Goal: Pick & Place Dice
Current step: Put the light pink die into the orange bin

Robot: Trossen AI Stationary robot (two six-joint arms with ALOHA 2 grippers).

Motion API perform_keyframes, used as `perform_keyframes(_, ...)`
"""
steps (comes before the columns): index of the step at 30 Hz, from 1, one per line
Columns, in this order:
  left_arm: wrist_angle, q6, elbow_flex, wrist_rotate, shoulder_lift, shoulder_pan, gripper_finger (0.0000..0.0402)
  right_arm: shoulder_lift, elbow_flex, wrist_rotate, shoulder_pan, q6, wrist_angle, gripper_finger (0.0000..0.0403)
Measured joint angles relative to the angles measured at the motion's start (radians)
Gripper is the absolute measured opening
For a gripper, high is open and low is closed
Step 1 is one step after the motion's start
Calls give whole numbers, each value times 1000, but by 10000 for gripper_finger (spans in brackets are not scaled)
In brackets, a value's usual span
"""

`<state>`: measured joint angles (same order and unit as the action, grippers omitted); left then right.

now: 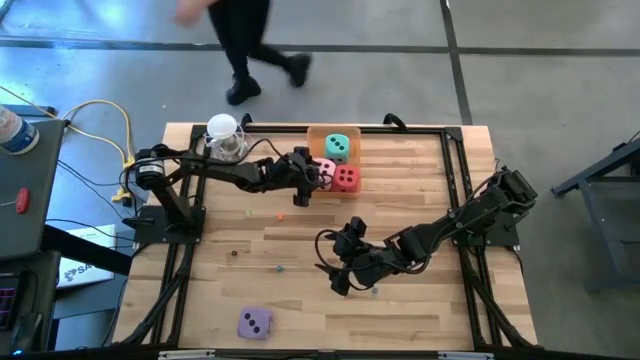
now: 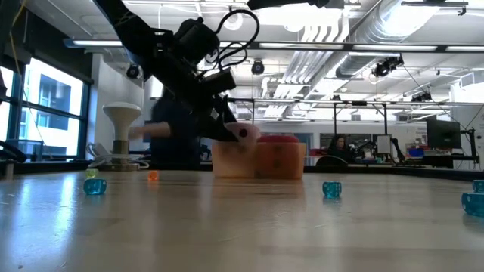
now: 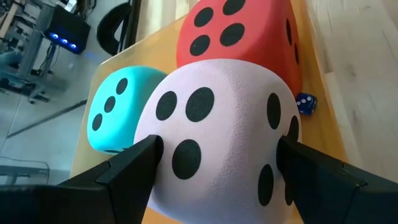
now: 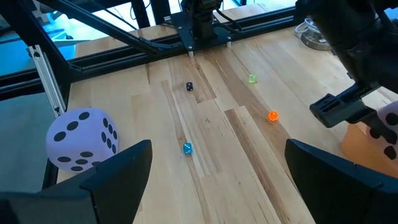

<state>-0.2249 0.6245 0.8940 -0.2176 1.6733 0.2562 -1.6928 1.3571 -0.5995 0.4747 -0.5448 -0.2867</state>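
In the left wrist view a pink die [image 3: 217, 124] fills the gap between the fingers of my left gripper [image 3: 217, 149], which is shut on it. Behind it, a teal die [image 3: 115, 109] and a red die [image 3: 239, 31] lie in the orange tray [image 1: 318, 133] at the table's far middle. From above, my left gripper [image 1: 312, 178] reaches the tray from the table's left. The purple die [image 1: 254, 322] rests on the table near its front edge. My right gripper [image 1: 338, 275] hangs open over the table's middle and touches nothing. My left gripper pinches the pink die between its two fingers, one on each of two opposite sides [image 3: 168, 134] [image 3: 273, 140]. The fingers come from the table's left, slanting down. The die sits at the tray's near left part; whether its underside rests there, I cannot tell.
Tiny dice lie scattered on the wood: blue [image 4: 187, 148], orange [image 4: 272, 116], green [image 4: 252, 78] and a dark one [image 4: 189, 86]. A glass vessel with a white top [image 1: 225, 137] stands at the far left. A person [image 1: 245, 45] walks beyond the far edge.
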Motion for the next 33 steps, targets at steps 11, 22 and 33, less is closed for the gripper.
perform_keyframes(11, -16, 43, 0, -1, 0, 3, 303, 0, 0, 0, 0, 0, -2, 358)
perform_keyframes(22, -7, 67, 1, -42, 5, 1, 303, 0, 0, 0, 0, 0, -2, 358)
perform_keyframes(33, -26, -2, 1, 4, 5, 1, 303, 0, 0, -3, 0, 0, -3, 358)
